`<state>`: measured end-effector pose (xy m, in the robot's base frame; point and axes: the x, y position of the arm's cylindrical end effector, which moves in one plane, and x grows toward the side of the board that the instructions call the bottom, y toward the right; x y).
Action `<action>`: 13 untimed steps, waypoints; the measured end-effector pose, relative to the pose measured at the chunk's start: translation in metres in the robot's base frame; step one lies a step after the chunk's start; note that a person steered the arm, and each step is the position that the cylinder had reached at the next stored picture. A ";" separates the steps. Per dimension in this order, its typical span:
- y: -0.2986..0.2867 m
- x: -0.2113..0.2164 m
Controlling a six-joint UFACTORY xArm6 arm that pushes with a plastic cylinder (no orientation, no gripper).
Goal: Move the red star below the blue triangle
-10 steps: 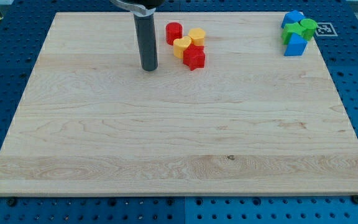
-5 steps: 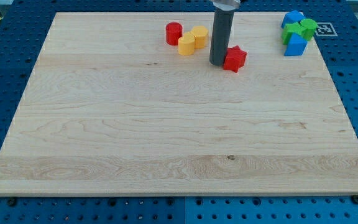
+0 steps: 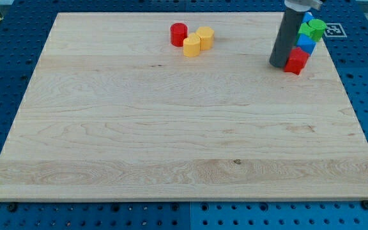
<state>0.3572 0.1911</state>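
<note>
The red star (image 3: 297, 61) lies at the view's upper right, just below the blue triangle (image 3: 305, 44) and touching it. My tip (image 3: 278, 65) rests on the board against the star's left side. The rod rises from it and hides part of the blue and green cluster behind.
A green block (image 3: 315, 29) sits above the blue triangle, with another blue block partly hidden by the rod. A red cylinder (image 3: 179, 34) and two yellow blocks (image 3: 198, 41) sit at the view's top centre. The board's right edge (image 3: 341, 76) is close to the star.
My tip has swept from left of the red and yellow group to the view's right. It pushed the red star away from the yellow blocks to just below the blue triangle.
</note>
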 end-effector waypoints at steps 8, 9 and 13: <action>0.072 0.032; 0.072 0.017; 0.071 -0.012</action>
